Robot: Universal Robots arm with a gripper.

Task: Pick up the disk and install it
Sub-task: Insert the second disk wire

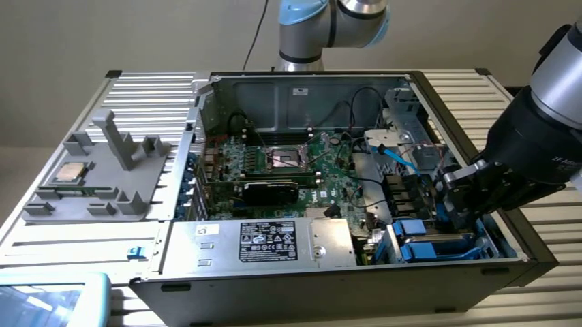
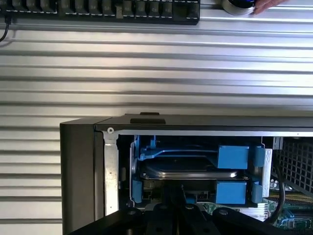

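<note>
Here, nearest first:
Gripper [image 2: 171, 215]: low over the drive bay at the exterior view's right; its fingers are clenched, with nothing between them.
Disk [image 2: 188, 171]: seated in the blue carrier inside the drive bay [image 1: 437, 246], just beyond the gripper.
Computer case [image 1: 272, 286]: open, motherboard [image 1: 291, 170] exposed.
Grey fixture [image 1: 100, 177]: on the table beside the case, holding a processor chip [image 1: 71, 173].

the arm descends from the exterior view's upper right; its black end effector [image 1: 459, 197] sits low at right, angled downward toward frame centre.
</note>
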